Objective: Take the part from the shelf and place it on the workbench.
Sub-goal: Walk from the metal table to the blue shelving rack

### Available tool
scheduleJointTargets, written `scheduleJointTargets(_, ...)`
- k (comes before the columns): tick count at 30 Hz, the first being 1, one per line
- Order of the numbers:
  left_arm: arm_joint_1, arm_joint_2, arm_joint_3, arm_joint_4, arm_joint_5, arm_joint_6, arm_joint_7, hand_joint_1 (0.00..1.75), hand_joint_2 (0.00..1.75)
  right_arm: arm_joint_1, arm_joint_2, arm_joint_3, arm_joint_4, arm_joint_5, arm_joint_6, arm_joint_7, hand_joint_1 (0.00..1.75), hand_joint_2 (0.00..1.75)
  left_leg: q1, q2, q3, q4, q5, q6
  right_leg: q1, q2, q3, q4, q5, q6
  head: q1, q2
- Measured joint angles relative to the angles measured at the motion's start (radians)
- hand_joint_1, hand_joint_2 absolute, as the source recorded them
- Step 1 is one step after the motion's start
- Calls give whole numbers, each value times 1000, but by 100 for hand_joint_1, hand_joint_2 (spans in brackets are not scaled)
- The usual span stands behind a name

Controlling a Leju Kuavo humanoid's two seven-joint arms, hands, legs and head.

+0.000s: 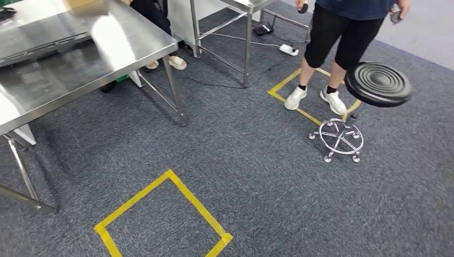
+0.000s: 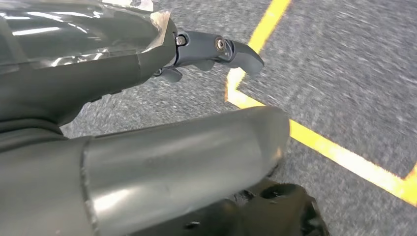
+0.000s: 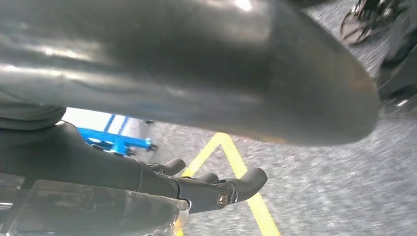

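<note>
Setting: a head view looking down on grey carpet [image 1: 251, 160], with a steel bench [image 1: 64, 80] at the upper left.
Bench: its shiny top carries a blurred tan object [image 1: 88, 5] at the far edge; what it is cannot be told.
Floor marks: a square of yellow tape [image 1: 166, 214] lies on the carpet near the bottom of the head view; a second taped square [image 1: 281, 88] lies farther off.
Person: a person in dark shorts and white shoes [image 1: 316, 99] stands on the far taped square.
Second person: sandalled feet [image 1: 171, 62] show under the bench's far side.
Stool: a black round stool [image 1: 377, 84] on a chrome wheeled base stands just beside the standing person.
Left hand: the left hand [image 2: 147, 54] hangs above the carpet, close to a yellow tape corner; its dark fingers [image 2: 236, 51] are gently curved, apart, and hold nothing.
Right hand: the right hand [image 3: 162, 184] also hangs over carpet and tape; its fingers [image 3: 246, 182] are loosely spread and empty.
Part: the part cannot be made out, and nothing lies between or against the fingers of either hand.
Background: a blue frame [image 3: 115, 140] stands on the floor beyond the right hand.
</note>
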Motion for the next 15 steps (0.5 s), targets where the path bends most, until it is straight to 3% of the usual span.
scheduleJointTargets(2, 5, 0, 4, 1, 2, 0, 2, 0, 0, 0, 0, 4, 0, 2, 0, 0, 0, 0, 0, -31, -67, 137, -63, 3, 6, 22, -2, 1, 1, -10, -1, 0)
scheduleJointTargets(3, 8, 0, 6, 2, 5, 2, 3, 0, 0, 0, -1, 6, 0, 6, 0, 0, 0, 0, 0, -35, -91, 180, -72, 3, 9, 36, -2, 1, 2, -11, -2, 0)
scheduleJointTargets(4, 10, 0, 8, 2, 10, 5, 5, 0, 0, 0, -1, 9, 0, 11, 0, 0, 0, 0, 0, -37, -98, 186, -60, 5, 11, 50, -2, 2, 2, -12, -2, 0)
scheduleJointTargets(6, 10, -1, 13, 3, 18, 19, 11, 0, 0, -1, -1, 15, 0, 21, 0, -1, 0, 0, 2, -49, -63, 95, 10, 8, 12, 78, 0, 5, 1, -11, -2, 0)
scheduleJointTargets(8, 11, -4, 20, 4, 24, 37, 15, 0, 0, -5, -1, 21, 0, 29, 1, -2, 0, 0, 5, -89, -18, -24, 66, 11, 16, 104, -4, 13, -1, -4, -2, 0)
scheduleJointTargets(10, 10, -8, 25, 5, 24, 47, 14, 0, 0, -8, -1, 28, 0, 32, 4, -2, 0, 0, 1, -106, -5, -68, 76, 17, 19, 125, -17, 16, -3, 8, -1, 0)
scheduleJointTargets(11, 9, -10, 26, 5, 22, 47, 10, 0, 0, -8, -1, 30, 0, 32, 5, -1, 0, 0, -2, -95, -5, -69, 77, 24, 18, 135, -22, 14, -2, 16, 0, 0)
scheduleJointTargets(13, 6, -9, 26, 5, 13, 36, 3, 0, 0, -5, 0, 31, 0, 27, 7, 1, 0, 0, -3, -72, 2, -77, 83, 42, 16, 124, -31, 24, -6, 26, 0, 0)
scheduleJointTargets(15, 4, -6, 26, 5, 4, 20, -1, 0, 0, -6, 2, 31, 0, 22, 6, 2, 0, 0, -2, -46, 6, -84, 89, 54, 18, 71, -68, 102, -45, 22, 6, 0)
